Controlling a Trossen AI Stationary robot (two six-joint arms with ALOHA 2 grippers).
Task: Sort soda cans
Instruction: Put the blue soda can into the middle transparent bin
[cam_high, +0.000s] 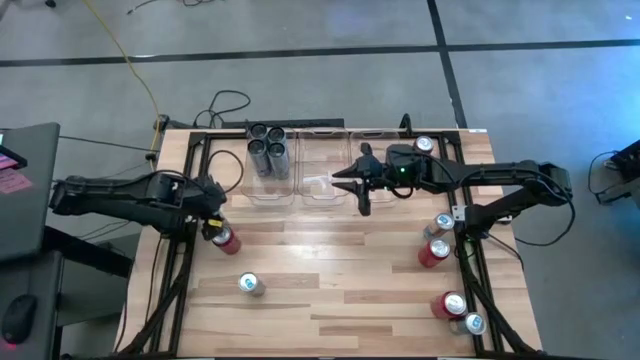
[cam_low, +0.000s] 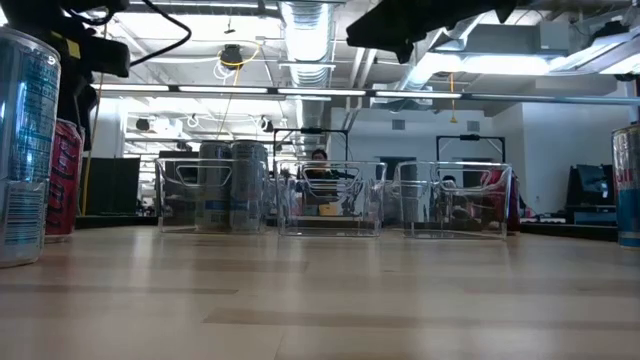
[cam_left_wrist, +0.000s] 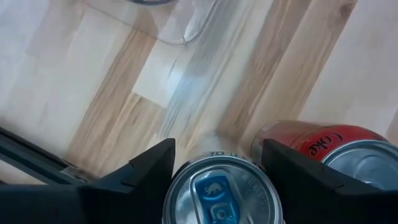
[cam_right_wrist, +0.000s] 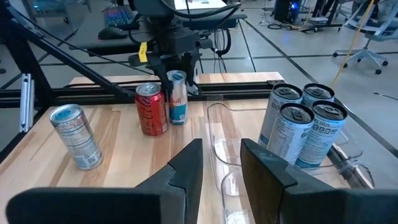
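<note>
The high view looks straight down on the whole desk (cam_high: 330, 290). The low view sits at desk level, facing the clear bins (cam_low: 330, 200) and room. Each wrist view peers closely past its own fingers; both share the red can (cam_right_wrist: 152, 109)

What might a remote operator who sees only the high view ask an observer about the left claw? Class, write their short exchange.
Operator: The right claw hovers over the clear bins. Does the left claw hold anything?
Observer: Yes. The left wrist view shows it shut on a silver-blue can.
Operator: And the red can beside it?
Observer: The left wrist view shows Coke lettering on its side.
</note>
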